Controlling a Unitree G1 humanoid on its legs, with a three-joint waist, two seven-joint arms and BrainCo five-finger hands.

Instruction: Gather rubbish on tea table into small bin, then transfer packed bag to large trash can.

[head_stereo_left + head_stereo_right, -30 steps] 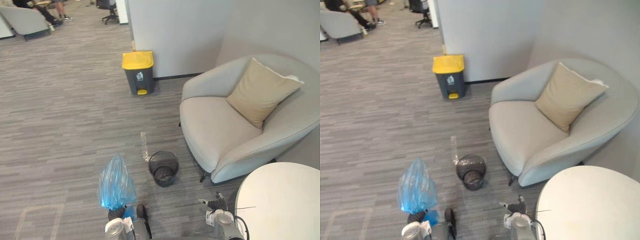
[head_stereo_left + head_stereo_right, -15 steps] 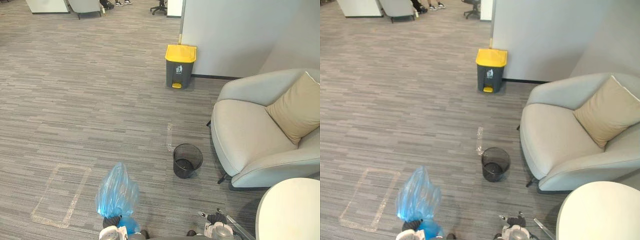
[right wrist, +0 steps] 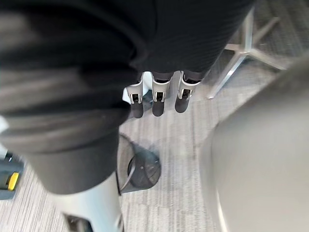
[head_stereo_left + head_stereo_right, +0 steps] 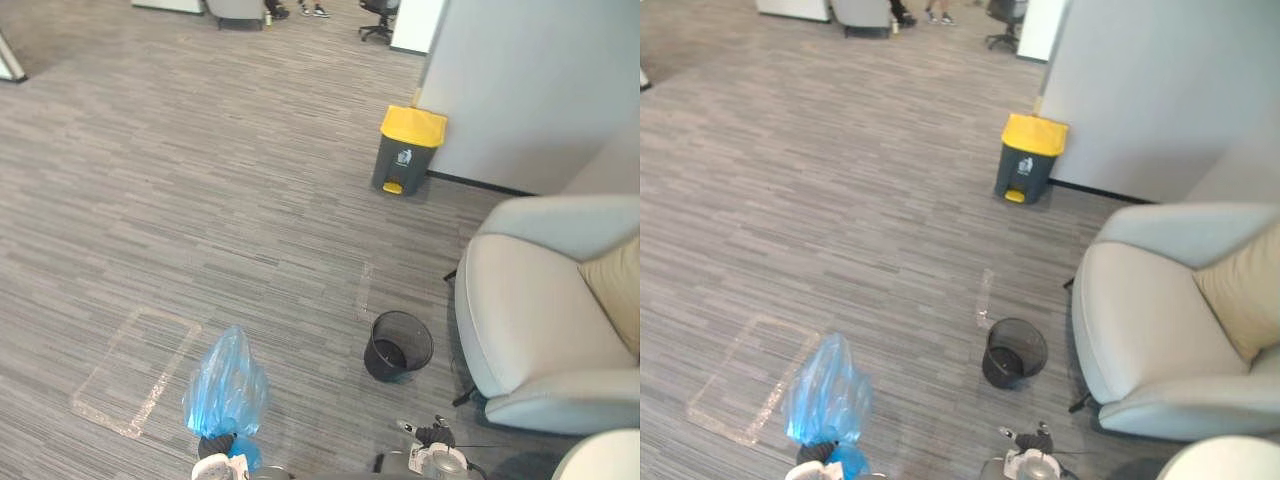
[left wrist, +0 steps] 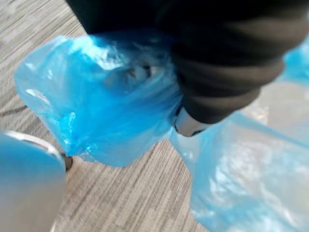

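Left hand [image 5: 219, 72] seemingly clutches blue bag [image 4: 227, 385]; right hand [image 3: 159, 94] loose, empty.

A blue bag [image 4: 827, 400] stands up from the left robot hand [image 4: 816, 453] at the bottom edge. The right robot hand [image 4: 1036, 442] shows near a black mesh bin [image 4: 1015, 352] on the carpet [image 4: 840, 200], beside an armchair [image 4: 1150, 330] with a tan cushion [image 4: 1245, 290]. A yellow-lidded trash can [image 4: 1029, 158] stands well beyond, against the wall [image 4: 1160, 80].
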